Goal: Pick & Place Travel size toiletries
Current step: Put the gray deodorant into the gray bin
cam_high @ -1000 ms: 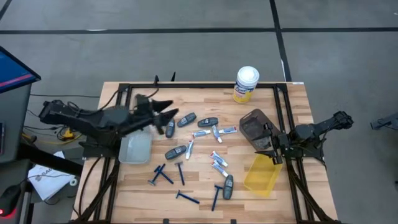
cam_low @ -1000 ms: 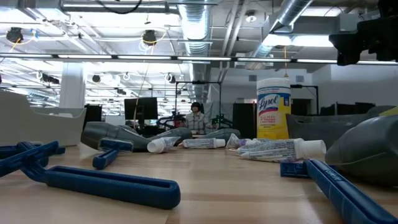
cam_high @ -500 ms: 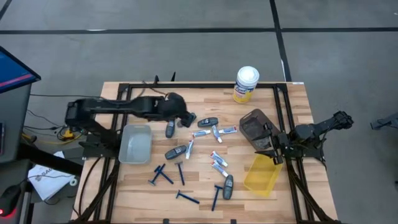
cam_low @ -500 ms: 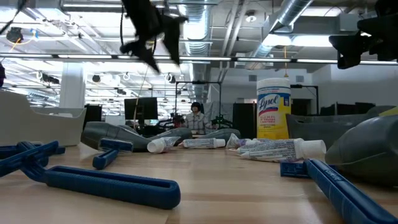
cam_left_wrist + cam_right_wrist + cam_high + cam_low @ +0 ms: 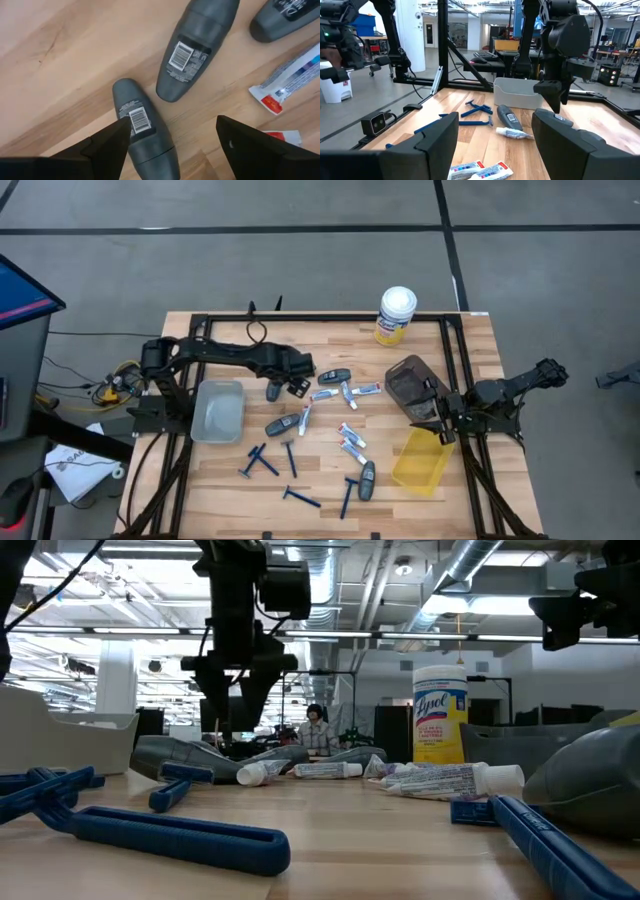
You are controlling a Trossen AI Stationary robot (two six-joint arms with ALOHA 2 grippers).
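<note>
Now, from above, the left gripper [image 5: 297, 386] has swung in from the grey bin [image 5: 217, 411] at the worktop's [image 5: 330, 345] left edge to hover, fingers spread and empty, over two dark grey bottles [image 5: 273, 389] near the middle. Low across the worktop, it hangs above them. Its wrist camera shows both bottles [image 5: 145, 135] lying flat, long axes at an angle to each other. Right gripper [image 5: 437, 423] waits open at the right edge.
</note>
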